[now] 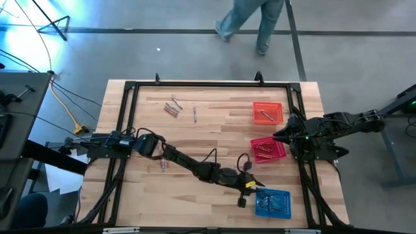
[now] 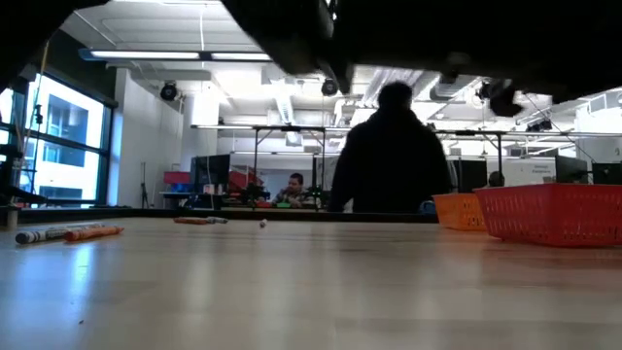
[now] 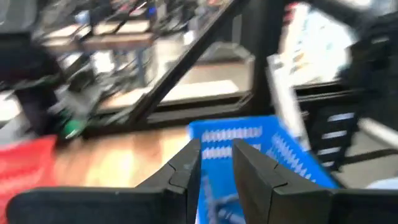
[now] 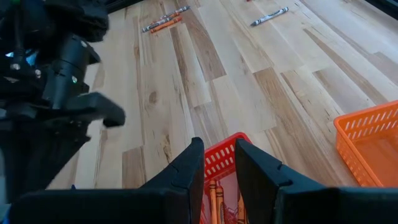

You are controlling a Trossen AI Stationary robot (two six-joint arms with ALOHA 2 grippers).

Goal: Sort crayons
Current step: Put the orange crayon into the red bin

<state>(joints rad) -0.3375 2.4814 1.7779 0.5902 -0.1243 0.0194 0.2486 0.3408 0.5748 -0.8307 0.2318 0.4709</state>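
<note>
Robotics lab or open-plan workshop. Wooden worktable boxed in by a black metal frame, two dark robot arms mounted at its sides, cables trailing over a bare grey concrete floor marked with dark tape lines. Exposed white ducts and strip lights on an open ceiling. Large windows at one side. Further benches with monitors and equipment racks behind. A person seated at a far desk, another in dark silhouette close behind the table; legs of someone walking past.
</note>
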